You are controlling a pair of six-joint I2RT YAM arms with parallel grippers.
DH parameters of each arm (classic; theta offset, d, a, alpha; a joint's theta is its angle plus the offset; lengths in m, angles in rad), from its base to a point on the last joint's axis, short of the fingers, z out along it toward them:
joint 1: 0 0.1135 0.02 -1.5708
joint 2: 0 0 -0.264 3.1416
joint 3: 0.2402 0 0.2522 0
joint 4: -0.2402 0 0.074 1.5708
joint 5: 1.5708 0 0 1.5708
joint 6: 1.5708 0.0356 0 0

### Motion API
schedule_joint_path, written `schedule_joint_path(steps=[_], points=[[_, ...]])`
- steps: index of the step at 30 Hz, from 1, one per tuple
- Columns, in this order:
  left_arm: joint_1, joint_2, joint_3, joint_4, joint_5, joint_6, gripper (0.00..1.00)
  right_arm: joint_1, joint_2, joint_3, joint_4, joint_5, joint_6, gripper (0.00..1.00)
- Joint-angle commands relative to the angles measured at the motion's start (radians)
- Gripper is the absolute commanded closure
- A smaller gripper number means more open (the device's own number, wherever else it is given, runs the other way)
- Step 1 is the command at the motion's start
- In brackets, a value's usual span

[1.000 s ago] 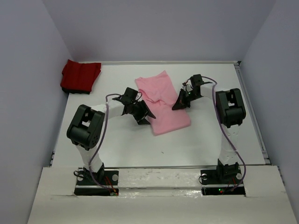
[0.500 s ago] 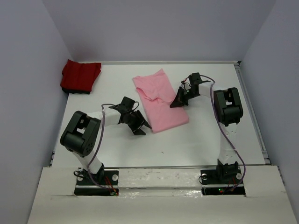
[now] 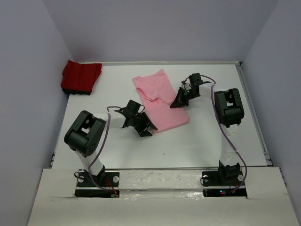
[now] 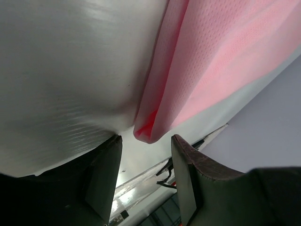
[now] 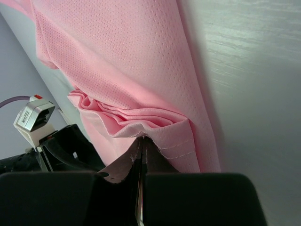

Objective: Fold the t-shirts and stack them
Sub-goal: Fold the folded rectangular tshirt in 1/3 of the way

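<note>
Left gripper [image 4: 143,141] stood half open astride the pink shirt [image 3: 162,110] corner, holding nothing; right gripper [image 5: 141,143] was pinched tight on that shirt's bunched edge

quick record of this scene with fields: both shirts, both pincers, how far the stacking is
pink shirt: partly folded, lying mid-table
red shirt: folded pile at the far left corner, away from both arms
left pincer: open, fingers either side of the pink shirt's near corner
right pincer: shut on a bunched fold at the pink shirt's edge
stack: not yet made, shirts lie apart
</note>
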Motion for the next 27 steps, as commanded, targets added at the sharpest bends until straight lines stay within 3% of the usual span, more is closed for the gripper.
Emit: schedule_joint_path(steps=[1, 5, 8, 17, 27], points=[[-0.016, 0.031, 0.029, 0.042, -0.025, -0.010, 0.41, 0.010, 0.001, -0.004, 0.039, 0.041, -0.004, 1.00], [-0.019, 0.060, 0.034, 0.051, -0.031, -0.009, 0.47, 0.010, -0.007, -0.016, 0.045, 0.041, -0.001, 1.00], [-0.022, 0.090, 0.043, 0.065, -0.022, -0.002, 0.83, 0.010, -0.011, -0.024, 0.046, 0.044, -0.001, 1.00], [-0.036, 0.121, 0.063, 0.050, -0.011, 0.011, 0.83, 0.010, -0.019, -0.036, 0.054, 0.045, 0.002, 1.00], [-0.030, 0.140, 0.141, -0.071, -0.011, 0.102, 0.89, 0.010, -0.022, -0.033, 0.051, 0.076, 0.002, 1.00]])
